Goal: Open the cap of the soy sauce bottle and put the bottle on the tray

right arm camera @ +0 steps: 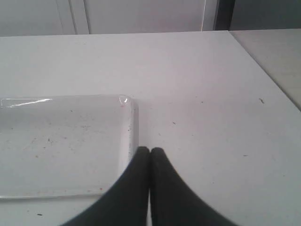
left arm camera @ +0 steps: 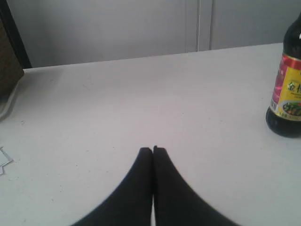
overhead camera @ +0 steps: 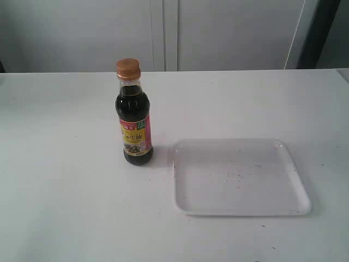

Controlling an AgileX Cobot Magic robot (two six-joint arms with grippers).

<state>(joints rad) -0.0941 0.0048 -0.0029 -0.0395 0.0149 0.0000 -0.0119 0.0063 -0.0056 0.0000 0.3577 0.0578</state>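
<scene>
The soy sauce bottle [overhead camera: 134, 121] stands upright on the white table, dark liquid inside, a yellow, red and pink label on its front. Its orange-copper cap [overhead camera: 127, 69] sits closed on the neck. Just right of it lies the white tray [overhead camera: 240, 176], with nothing on it. Neither gripper shows in the exterior view. In the left wrist view my left gripper [left arm camera: 153, 149] is shut on nothing, over bare table, with the bottle [left arm camera: 287, 89] well off to one side. My right gripper [right arm camera: 150, 150] is shut too, beside the rim of the tray [right arm camera: 132, 122].
A grey wall with a vertical seam [overhead camera: 164, 35] runs behind the table. The table's side edge [right arm camera: 263, 66] shows in the right wrist view. A brown object [left arm camera: 8, 70] and a scrap of paper [left arm camera: 3, 159] sit at the left edge in the left wrist view.
</scene>
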